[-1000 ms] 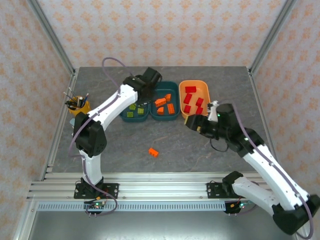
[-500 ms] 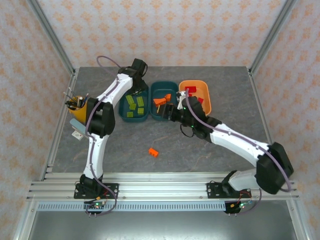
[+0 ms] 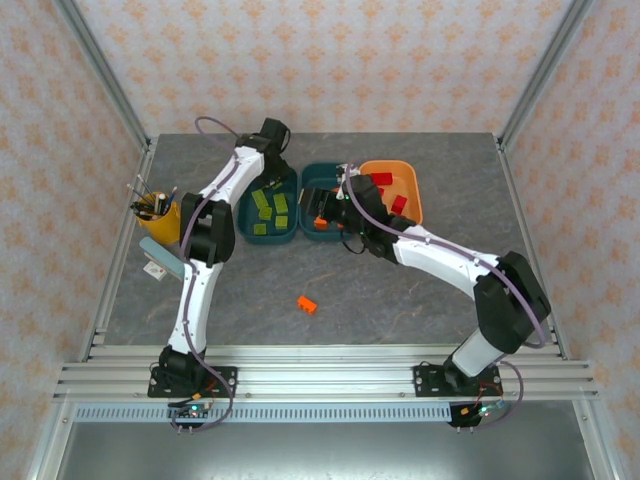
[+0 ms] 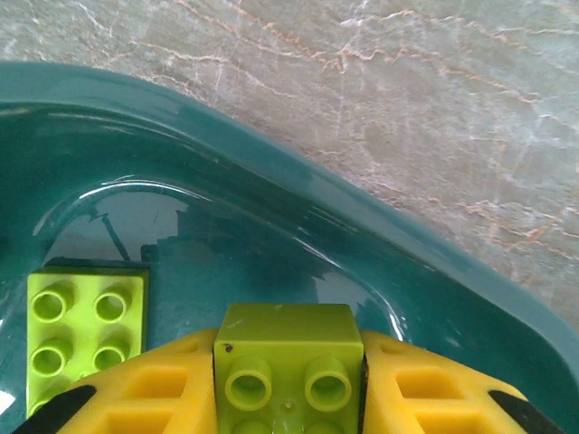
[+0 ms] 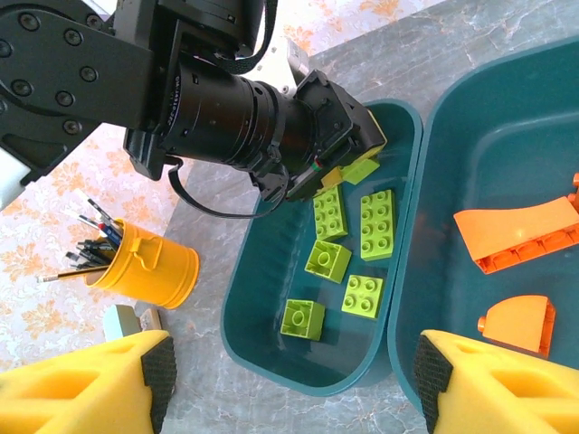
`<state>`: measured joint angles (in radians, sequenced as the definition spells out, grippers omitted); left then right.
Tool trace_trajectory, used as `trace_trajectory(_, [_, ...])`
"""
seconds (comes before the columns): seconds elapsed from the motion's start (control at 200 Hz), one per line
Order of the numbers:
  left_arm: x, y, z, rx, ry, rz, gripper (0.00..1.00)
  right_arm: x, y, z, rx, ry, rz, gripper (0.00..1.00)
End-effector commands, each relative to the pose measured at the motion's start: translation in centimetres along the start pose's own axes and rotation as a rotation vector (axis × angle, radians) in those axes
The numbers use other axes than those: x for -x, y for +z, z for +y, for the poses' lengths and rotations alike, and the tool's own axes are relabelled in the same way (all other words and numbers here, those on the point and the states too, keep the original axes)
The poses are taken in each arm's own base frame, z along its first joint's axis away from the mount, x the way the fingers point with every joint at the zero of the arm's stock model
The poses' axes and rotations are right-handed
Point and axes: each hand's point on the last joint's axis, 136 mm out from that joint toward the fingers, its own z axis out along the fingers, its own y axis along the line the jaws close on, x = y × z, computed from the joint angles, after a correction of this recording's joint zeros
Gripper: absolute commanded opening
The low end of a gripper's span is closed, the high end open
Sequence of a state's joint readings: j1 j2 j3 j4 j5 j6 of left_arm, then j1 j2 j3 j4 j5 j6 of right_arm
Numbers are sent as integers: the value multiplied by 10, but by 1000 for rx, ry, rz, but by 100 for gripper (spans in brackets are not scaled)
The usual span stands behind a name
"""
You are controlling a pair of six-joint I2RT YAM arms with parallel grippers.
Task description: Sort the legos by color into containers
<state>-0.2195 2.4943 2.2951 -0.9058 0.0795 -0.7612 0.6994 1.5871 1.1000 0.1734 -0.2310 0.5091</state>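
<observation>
- The lone orange brick (image 3: 306, 304) lies on the table (image 3: 420, 310), nearest the arm bases, exactly where it lay a second ago. It looks like the last piece left to sort.
- The right gripper (image 5: 291, 366) sat back near the orange tray (image 3: 412, 178) a second ago. It has since swung across to hang over the middle teal tray (image 5: 488, 154), fingers wide and nothing between them.
- The left gripper (image 4: 288, 398) has shifted to the far end of the left teal tray (image 4: 362, 217). It is clamped on a yellow-green brick (image 4: 288, 336), so the colour match is right and letting go seems next.
- The left wrist view shows that grip plainly, while the top view is too coarse to tell.
- The right wrist view adds five loose green bricks (image 5: 378, 223) on the left tray's floor.
- The top view places the stray brick and the red bricks (image 3: 398, 204).
</observation>
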Motion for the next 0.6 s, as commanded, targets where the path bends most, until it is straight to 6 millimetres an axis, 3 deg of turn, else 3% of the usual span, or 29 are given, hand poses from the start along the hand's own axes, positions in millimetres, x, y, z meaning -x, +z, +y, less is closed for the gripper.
trace_trajectory(0.0, [3, 2, 2, 5, -11, 15, 39, 16, 0, 5, 7, 24, -50, 72])
trace_trajectory(0.14, [2, 4, 4, 15, -5, 22, 50, 13, 0, 3, 5, 29, -37, 72])
trace_trajectory(0.285, [4, -9, 4, 9, -2, 11, 57, 10, -7, 2, -6, 11, -19, 72])
trace_trajectory(0.435, [8, -45, 0, -13, 2, -43, 62, 2, -18, 0, -26, -58, 21, 71])
trace_trajectory(0.595, [8, -99, 1, -35, -2, -118, 68, -26, -31, -2, -55, -197, 132, 70])
